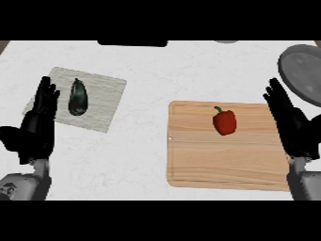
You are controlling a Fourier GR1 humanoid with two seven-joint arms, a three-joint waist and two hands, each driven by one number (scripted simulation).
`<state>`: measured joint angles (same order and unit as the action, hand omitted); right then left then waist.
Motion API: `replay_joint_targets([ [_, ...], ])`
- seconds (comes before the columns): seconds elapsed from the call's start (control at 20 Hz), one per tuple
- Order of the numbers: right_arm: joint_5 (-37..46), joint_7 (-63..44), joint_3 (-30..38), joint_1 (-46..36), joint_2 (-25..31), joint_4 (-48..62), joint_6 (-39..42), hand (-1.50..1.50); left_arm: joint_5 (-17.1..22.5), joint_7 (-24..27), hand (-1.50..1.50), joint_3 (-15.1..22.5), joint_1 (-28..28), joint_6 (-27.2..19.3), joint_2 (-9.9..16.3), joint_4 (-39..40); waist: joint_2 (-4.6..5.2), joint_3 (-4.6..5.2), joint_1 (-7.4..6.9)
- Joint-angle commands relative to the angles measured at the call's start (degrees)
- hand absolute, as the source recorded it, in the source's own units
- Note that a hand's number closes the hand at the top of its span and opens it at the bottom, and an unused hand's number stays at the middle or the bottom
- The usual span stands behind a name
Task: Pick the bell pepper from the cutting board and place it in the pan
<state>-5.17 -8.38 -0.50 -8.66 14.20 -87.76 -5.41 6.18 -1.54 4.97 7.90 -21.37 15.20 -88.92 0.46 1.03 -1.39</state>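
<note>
The pepper (224,121) is seen lying on the board (225,160); both hands, left (34,132) and right (298,129), are held open, fingers straight, the right one near the pan (312,75).

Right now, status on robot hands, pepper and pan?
Left robot hand and right robot hand open, empty. Bell pepper on cutting board. Pan far right, right hand between.

We count one red bell pepper (224,121) and one rectangular light wooden cutting board (222,164). We see one round grey pan (314,75) at the right edge, one dark green elongated eggplant (77,97), and one pale grey square mat (100,101). We count two black hands, a left hand (34,129) and a right hand (296,127), and one white marbled counter (149,70).
</note>
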Motion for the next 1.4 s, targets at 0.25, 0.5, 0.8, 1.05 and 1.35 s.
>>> replay_joint_targets([
  [0.25,-16.3,7.9,-2.4,-16.7,1.5,-1.0,25.0,1.50,0.7,4.5,0.00,8.7,1.6,8.6,-3.1,-1.5,0.14,-1.29,-1.62],
  [0.5,-9.6,23.0,4.8,-7.4,13.5,11.7,32.6,-1.50,1.2,7.2,0.00,11.6,-4.7,11.1,-4.7,-2.2,-0.29,-1.11,1.02],
  [0.8,2.2,34.1,4.9,-15.5,21.2,22.0,36.2,-1.50,2.9,6.5,0.00,8.8,-2.5,13.1,-4.4,-0.3,-0.21,-1.07,0.57],
  [1.05,7.1,28.5,0.8,-21.2,21.6,20.5,36.8,-1.50,1.6,10.9,0.00,9.7,-7.4,13.6,-5.1,0.1,-0.41,-1.00,0.78],
  [1.35,17.4,24.4,-8.1,-27.7,20.5,22.5,38.0,-1.50,0.7,9.6,0.00,9.6,-4.7,13.3,-5.5,-0.1,-0.28,-1.00,0.17],
])
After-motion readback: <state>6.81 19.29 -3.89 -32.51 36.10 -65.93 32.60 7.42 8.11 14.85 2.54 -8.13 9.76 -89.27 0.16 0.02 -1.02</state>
